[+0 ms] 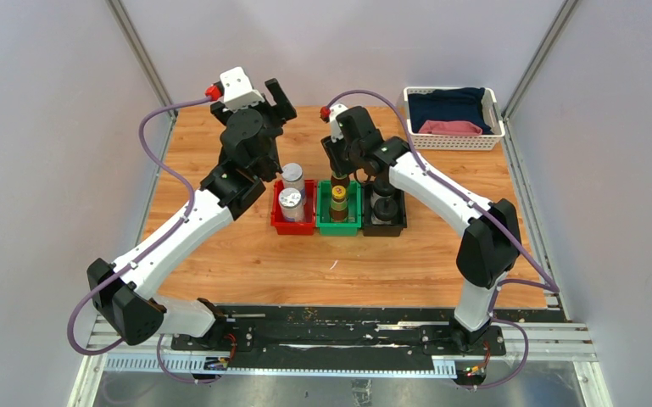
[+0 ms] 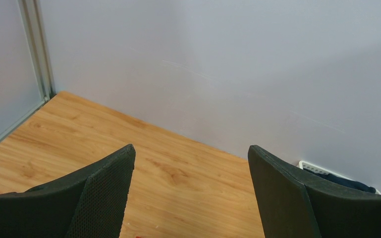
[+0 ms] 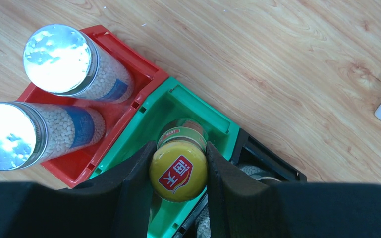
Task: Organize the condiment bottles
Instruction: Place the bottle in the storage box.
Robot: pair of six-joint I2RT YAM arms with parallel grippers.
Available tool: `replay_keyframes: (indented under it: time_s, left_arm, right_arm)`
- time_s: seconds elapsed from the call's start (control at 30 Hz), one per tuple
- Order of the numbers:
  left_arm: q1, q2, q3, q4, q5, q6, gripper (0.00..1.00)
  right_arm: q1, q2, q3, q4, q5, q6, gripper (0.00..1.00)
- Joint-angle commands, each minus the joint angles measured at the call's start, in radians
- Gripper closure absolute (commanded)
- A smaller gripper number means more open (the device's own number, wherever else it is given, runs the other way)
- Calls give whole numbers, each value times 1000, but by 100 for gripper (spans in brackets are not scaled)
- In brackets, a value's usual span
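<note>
My right gripper (image 3: 180,148) is shut on the yellow cap of a brown condiment bottle (image 3: 178,171), held upright over the green bin (image 3: 213,116). In the top view this gripper (image 1: 339,174) sits over the green bin (image 1: 339,225), with a yellow cap (image 1: 338,193) just below it. Two silver-lidded jars (image 3: 57,52) (image 3: 5,136) stand in the red bin (image 3: 146,74). Two black-capped bottles (image 1: 383,197) stand in the black bin (image 1: 384,227). My left gripper (image 2: 191,148) is open and empty, raised behind the red bin (image 1: 281,100).
A white basket (image 1: 454,142) with folded dark and pink cloth stands at the table's back right corner; its rim shows in the left wrist view (image 2: 311,166). Grey walls close the table at the back and both sides.
</note>
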Motion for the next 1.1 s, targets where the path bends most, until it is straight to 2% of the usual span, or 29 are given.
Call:
replay_keyframes:
  time_s: [0.0,1.07]
  left_arm:
    - [6,-3,-12,24,-31,-1,13]
    - [7,-7,-29,27,-31,-9,13]
  right_arm:
    - [-13,-23,0,89,-12,14,100]
    - [-12,-40,-80,152,-26,13,100]
